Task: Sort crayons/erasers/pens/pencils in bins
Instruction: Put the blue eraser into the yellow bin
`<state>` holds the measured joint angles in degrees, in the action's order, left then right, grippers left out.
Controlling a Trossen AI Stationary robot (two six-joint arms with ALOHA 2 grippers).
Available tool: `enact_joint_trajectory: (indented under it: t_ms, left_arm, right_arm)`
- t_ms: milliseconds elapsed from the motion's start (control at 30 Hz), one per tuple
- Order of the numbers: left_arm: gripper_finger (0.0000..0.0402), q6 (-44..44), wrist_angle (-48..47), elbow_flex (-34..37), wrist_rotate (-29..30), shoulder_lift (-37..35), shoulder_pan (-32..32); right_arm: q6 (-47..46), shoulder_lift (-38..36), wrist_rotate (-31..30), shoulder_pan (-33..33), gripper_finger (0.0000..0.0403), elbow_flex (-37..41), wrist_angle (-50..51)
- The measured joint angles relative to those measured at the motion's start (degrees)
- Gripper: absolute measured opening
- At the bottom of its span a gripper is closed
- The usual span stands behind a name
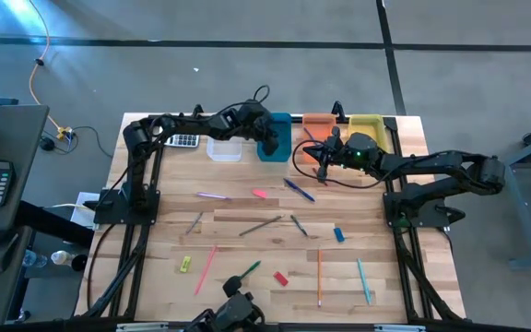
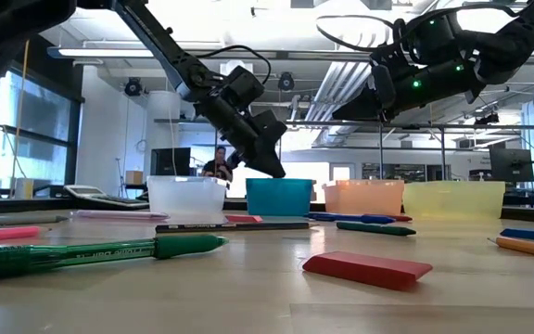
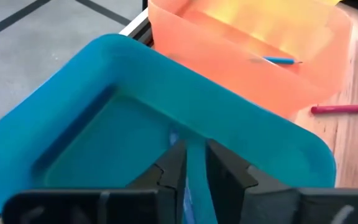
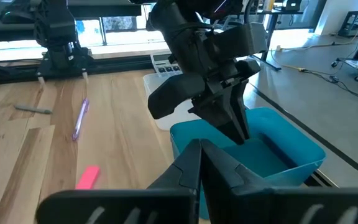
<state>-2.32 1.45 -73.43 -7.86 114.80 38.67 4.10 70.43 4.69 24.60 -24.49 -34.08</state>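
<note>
Four bins stand in a row at the table's far edge: clear (image 1: pixel 224 148), blue (image 1: pixel 276 136), orange (image 1: pixel 318 124) and yellow (image 1: pixel 368 129). My left gripper (image 3: pixel 196 163) points down into the blue bin (image 3: pixel 104 124), its fingers slightly open above a thin pale-blue thing (image 3: pixel 189 186). My right gripper (image 4: pixel 201 152) is shut and empty. It hovers above the table in front of the orange bin (image 1: pixel 324 159). Erasers lie on the wood: pink (image 1: pixel 259 194), blue (image 1: pixel 339 234), yellow (image 1: pixel 185 265) and red (image 1: pixel 280 278). My left gripper holds nothing; a thin pale-blue thing (image 3: pixel 188 193) lies beneath its two fingers. The fingers come from above and point down into the blue bin. The fingers hide most of it, so I cannot tell what it is.
A grey calculator (image 1: pixel 184 140) lies left of the clear bin. A blue stick (image 3: pixel 279 60) lies in the orange bin. Pens, pencils and crayons are scattered over the middle and near part of the table: blue (image 1: pixel 299 190), purple (image 1: pixel 212 195), green (image 1: pixel 247 272) and orange (image 1: pixel 319 277).
</note>
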Motion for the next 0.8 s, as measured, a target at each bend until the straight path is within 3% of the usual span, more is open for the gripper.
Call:
enact_joint_trajectory:
  t_ms: [267, 467, 567, 800]
  left_arm:
    - [0.0066, 2.0, -0.6, 0.1, 0.2, -1.8, 0.0]
    - [0.0028, 4.9, -1.2, 1.2, 0.2, -7.6, -1.6]
    - [0.0006, 4.3, 2.3, 4.9, 1.2, -10.8, -3.4]
    - [0.0001, 4.0, 14.2, 16.9, 4.8, -19.4, -7.2]
  right_arm:
    - [0.9, 0.0, 0.0, 0.0, 0.0, 0.0, 1.3]
    - [1.3, 0.0, 0.0, 0.0, 0.0, 0.0, 1.4]
    - [1.5, 0.0, 0.0, 0.0, 0.0, 0.0, 1.4]
    - [2.0, 0.0, 0.0, 0.0, 0.0, 0.0, 1.5]
